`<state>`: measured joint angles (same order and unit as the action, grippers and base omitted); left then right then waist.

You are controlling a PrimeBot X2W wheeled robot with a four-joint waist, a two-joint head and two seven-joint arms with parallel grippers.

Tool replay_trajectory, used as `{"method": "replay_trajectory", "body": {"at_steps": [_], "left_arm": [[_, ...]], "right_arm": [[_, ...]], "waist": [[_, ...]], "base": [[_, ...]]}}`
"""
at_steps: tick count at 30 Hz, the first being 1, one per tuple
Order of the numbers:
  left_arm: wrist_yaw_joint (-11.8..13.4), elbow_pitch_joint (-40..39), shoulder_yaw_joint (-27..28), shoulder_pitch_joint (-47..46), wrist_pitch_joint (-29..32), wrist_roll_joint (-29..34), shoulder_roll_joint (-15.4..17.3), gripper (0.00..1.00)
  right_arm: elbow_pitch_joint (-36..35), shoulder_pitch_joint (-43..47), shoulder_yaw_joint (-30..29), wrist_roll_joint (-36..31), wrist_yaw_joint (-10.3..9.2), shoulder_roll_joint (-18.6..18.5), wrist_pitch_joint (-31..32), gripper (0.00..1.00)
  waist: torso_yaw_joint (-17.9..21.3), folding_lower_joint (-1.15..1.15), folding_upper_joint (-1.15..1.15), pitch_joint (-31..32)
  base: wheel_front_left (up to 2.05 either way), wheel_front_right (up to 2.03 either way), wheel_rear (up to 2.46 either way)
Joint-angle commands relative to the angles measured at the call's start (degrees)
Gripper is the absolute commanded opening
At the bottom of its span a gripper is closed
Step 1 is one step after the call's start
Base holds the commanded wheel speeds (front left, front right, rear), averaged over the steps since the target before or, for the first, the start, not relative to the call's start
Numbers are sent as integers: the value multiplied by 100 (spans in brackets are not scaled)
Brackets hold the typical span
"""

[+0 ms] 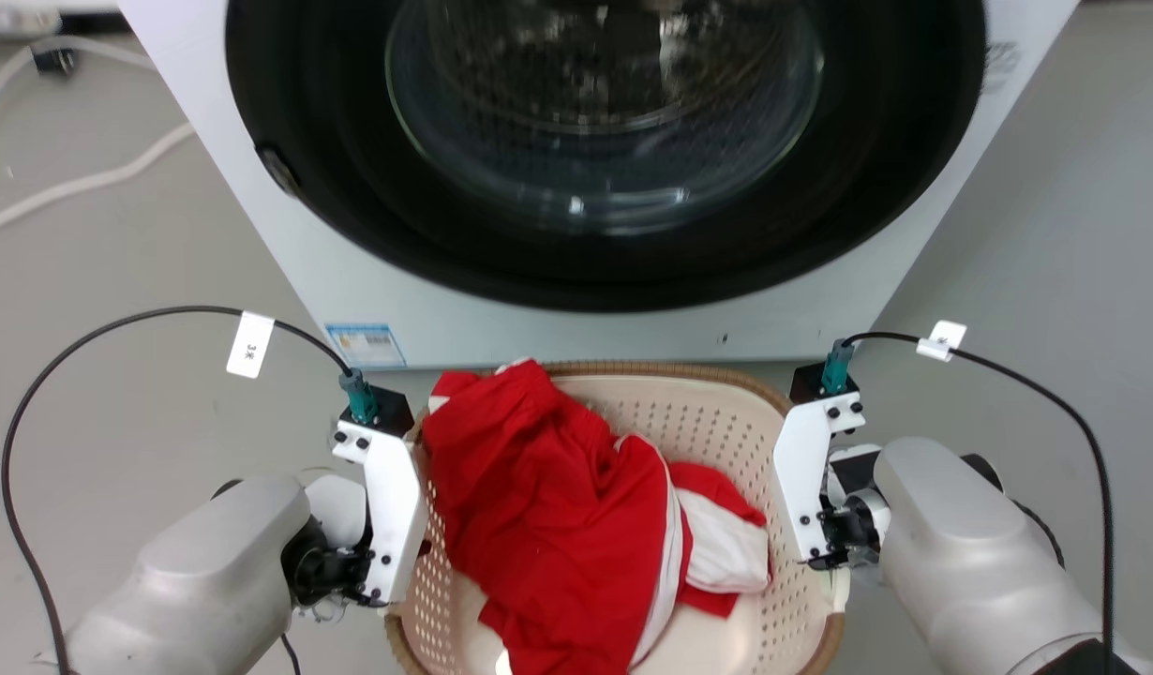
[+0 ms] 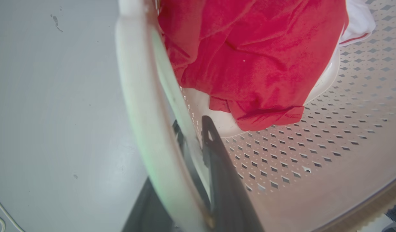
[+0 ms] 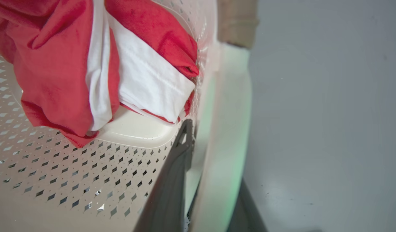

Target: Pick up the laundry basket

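Left gripper point(image 2: 191, 125): positioned at the left edge of the laundry basket point(image 1: 717, 422). In the left wrist view one dark finger lies inside against the perforated wall and the other outside. The white handle band runs between them, so the jaws are clamped on the basket's left side.

Right gripper point(image 3: 211, 151): positioned at the basket's right edge. In the right wrist view the inner finger point(image 3: 180, 151) lies flat against the perforated wall, and the outer one is mostly hidden behind the pale handle. The jaws are closed across that handle.

The basket is cream with a brown woven-look rim. It sits between the two pale forearms, directly in front of the washing machine point(image 1: 351, 262), with its far rim just beside the machine's lower front panel. Whether its base touches the floor point(image 1: 1055, 216) cannot be told.

Contents: a red and white garment point(image 1: 548, 506) is heaped in the basket. It rises over the left edge at the far left corner and reaches toward the right wall. In the right wrist view its white part touches that wall.

A black cable point(image 1: 98, 328) with a white tag point(image 1: 250, 344) loops from the left wrist. A second black cable point(image 1: 1026, 375) with a tag runs from the right wrist.

The machine's round glass door point(image 1: 605, 103) is shut, with a dark surround. A blue sticker point(image 1: 366, 345) sits at the panel's lower left corner. A white hose point(image 1: 80, 183) lies on the grey floor to the machine's left.
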<state>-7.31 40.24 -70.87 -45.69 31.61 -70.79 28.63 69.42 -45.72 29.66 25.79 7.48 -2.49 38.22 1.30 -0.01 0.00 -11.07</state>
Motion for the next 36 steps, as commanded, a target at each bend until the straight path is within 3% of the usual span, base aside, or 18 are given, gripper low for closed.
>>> {"method": "replay_trajectory", "body": {"at_steps": [1, 10, 20, 36], "left_arm": [[-27, -66, -21, 53, 62, -46, 70, 0], [-39, -291, -145, 259, 692, -463, 259, 0], [-46, -561, -226, 446, 1288, -604, 351, 0], [-47, -664, -243, 393, 1451, -689, 397, 0]], "right_arm": [[-21, 125, 99, -13, 3, -69, 107, 0], [-292, 264, 379, 481, 9, -55, 650, 0], [-177, 203, 611, 551, 8, -60, 881, 0], [-298, 327, 800, 996, 10, -43, 1197, 0]], "waist": [[42, 1, 0, 405], [87, 1, 0, 1075], [59, 1, 0, 1402], [132, 1, 0, 1485]], "base": [[0, 0, 0], [0, 0, 0], [0, 0, 0], [0, 0, 0]]}}
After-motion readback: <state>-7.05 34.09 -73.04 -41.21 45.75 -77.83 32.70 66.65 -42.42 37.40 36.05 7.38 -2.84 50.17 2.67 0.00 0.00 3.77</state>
